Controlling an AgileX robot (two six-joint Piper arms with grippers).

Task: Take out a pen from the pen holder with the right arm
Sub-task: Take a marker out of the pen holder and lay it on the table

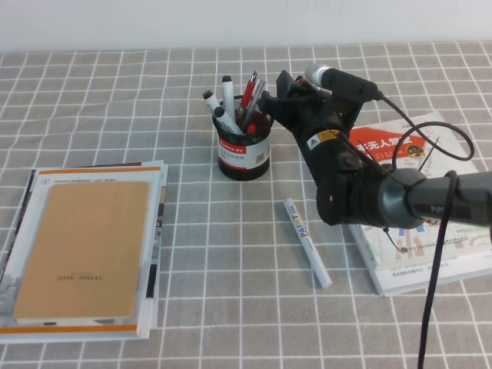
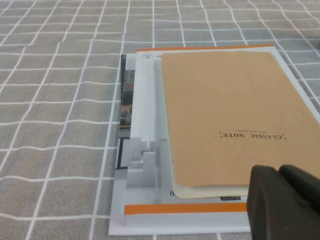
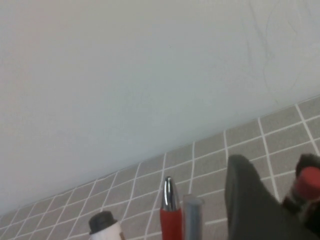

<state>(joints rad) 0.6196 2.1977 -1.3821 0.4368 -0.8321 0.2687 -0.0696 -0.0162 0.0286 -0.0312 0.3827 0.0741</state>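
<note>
High view lacks left pincer [image 2: 280, 176] over notebook [image 2: 230, 115]; right pincer [image 1: 265, 106]: pens [image 1: 228, 94].

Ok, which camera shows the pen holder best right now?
High view: the whole pen holder shows, with the right gripper at its pens. Right wrist catches only their tips; left wrist none, just the left gripper over the notebook.

Office-like setting: pen holder [image 1: 244, 157], stacked notebooks [image 1: 84, 250], checked tablecloth [image 1: 231, 323], white wall [image 1: 154, 23]
</note>
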